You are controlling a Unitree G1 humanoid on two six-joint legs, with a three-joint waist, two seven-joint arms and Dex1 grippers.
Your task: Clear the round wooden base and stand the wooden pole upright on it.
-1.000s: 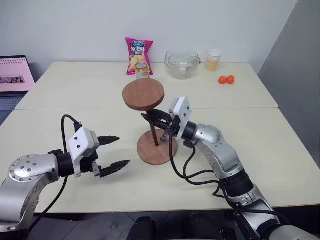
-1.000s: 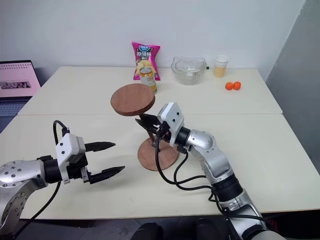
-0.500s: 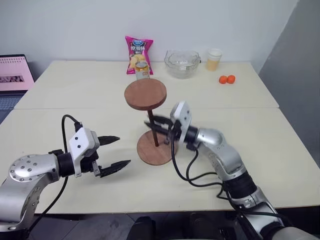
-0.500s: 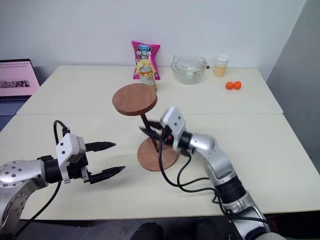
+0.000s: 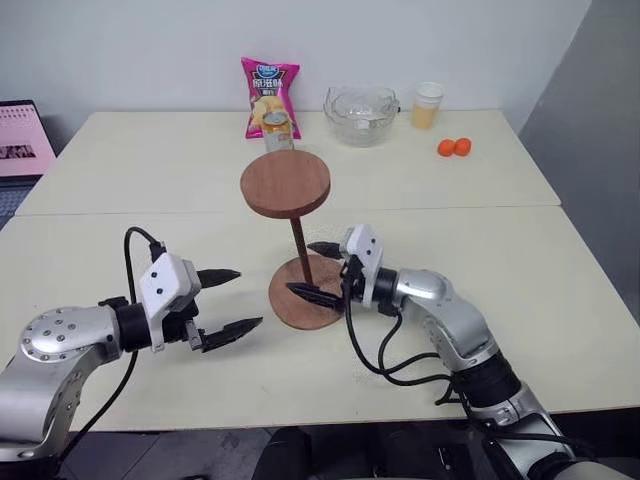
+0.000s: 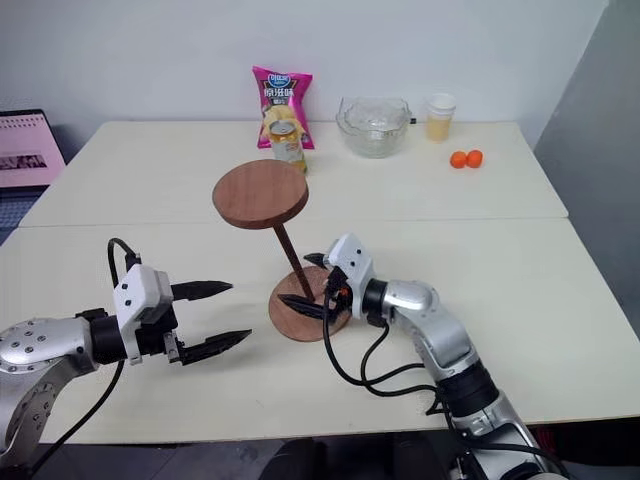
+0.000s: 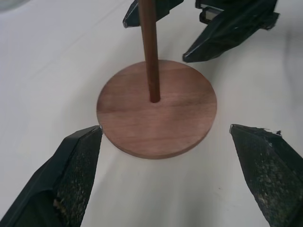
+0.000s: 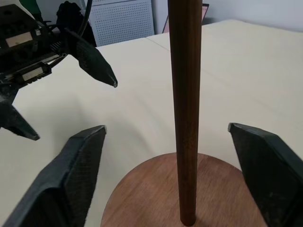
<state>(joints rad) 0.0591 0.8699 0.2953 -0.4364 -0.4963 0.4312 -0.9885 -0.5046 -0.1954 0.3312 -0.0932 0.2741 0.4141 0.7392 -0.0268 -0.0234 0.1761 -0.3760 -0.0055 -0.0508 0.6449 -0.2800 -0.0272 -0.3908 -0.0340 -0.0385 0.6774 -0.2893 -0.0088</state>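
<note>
Standing in the round wooden base (image 5: pixel 303 292) mid-table, the wooden pole (image 5: pixel 298 240) leans slightly, disc uppermost. The right gripper (image 5: pixel 320 270) straddles it, jaws wide; the left gripper (image 5: pixel 228 302) gapes nearby. Cream table (image 5: pixel 150 180); white wall (image 5: pixel 150 50).

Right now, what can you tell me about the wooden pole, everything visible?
The wooden pole is a slim dark brown rod with a thick reddish-brown disc fixed at its upper end. Its lower end sits in the centre hole of the round wooden base on the table, leaning slightly. The right gripper stands open around the rod, its fingers not touching it.
</note>
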